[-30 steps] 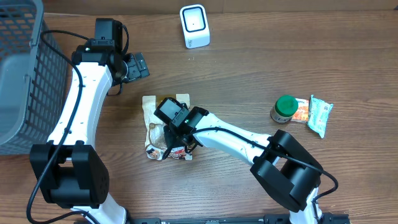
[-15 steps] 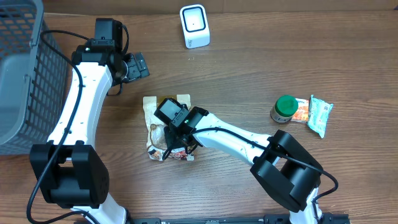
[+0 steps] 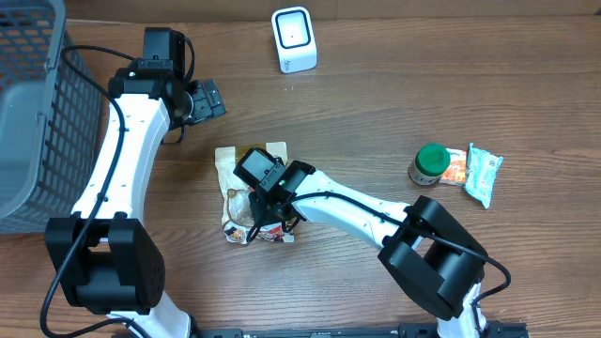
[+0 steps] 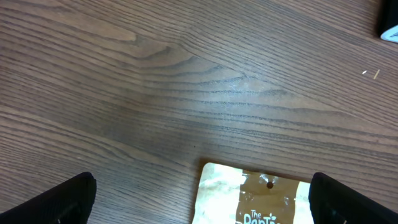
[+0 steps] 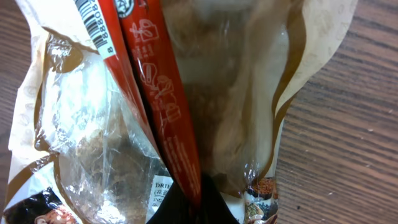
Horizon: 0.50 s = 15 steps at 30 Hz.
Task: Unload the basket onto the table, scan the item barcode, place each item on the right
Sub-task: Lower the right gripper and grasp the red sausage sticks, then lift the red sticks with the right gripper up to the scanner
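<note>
Right end effector (image 5: 189,198): clenched, its dark fingertips meeting on a red strip of the bag (image 5: 236,93) and pinching it.
Bag: a crinkled clear-and-tan snack pouch lying on the worktop (image 3: 376,103), partly under the right arm in the overhead view; the task's thing.
Barcode (image 5: 93,25): on a white label at the upper left of the right wrist view, beside the red strip, facing up; only part of it is in frame.
Left end effector (image 3: 208,99): released, jaws spread wide, holding nothing; above and left of the bag in the overhead view and apart from it.
Left wrist view: both dark fingertips (image 4: 62,199) sit at the bottom corners, with the bag's top edge and hang hole low between them.
Scanner (image 3: 294,39): small white unit standing well beyond the bag, near the far edge.
Jar (image 3: 430,161): green-lidded, well to the right of the bag.
Packets (image 3: 484,174): two flat ones just beyond the jar, farther from the bag.
Basket (image 3: 28,113): grey mesh, far left of the bag, past the left arm.
</note>
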### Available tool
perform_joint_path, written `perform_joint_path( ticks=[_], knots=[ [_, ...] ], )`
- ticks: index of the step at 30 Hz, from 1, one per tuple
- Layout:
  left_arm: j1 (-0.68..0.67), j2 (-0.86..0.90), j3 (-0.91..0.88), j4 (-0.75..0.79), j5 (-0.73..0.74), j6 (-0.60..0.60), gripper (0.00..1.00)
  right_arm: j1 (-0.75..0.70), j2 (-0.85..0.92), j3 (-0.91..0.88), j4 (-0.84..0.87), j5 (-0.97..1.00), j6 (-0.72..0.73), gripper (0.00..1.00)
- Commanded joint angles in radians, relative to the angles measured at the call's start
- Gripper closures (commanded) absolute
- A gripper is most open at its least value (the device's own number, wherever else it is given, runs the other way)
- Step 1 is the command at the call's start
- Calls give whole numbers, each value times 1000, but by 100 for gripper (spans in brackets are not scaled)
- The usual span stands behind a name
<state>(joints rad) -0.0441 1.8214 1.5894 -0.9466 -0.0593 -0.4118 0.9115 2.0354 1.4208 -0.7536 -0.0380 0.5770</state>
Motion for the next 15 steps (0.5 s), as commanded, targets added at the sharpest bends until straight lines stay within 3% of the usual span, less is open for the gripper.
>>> perform_joint_path(
  ticks=[1, 11, 15],
  knots=[
    [-2, -17, 18, 2, 5, -7, 0, 2, 6, 23, -28, 32, -63, 96],
    [-2, -17, 18, 2, 5, -7, 0, 2, -35, 220, -229, 477, -102, 96],
    [-2, -17, 18, 2, 5, -7, 0, 2, -40, 238, -202, 737, -212, 96]
  ],
)
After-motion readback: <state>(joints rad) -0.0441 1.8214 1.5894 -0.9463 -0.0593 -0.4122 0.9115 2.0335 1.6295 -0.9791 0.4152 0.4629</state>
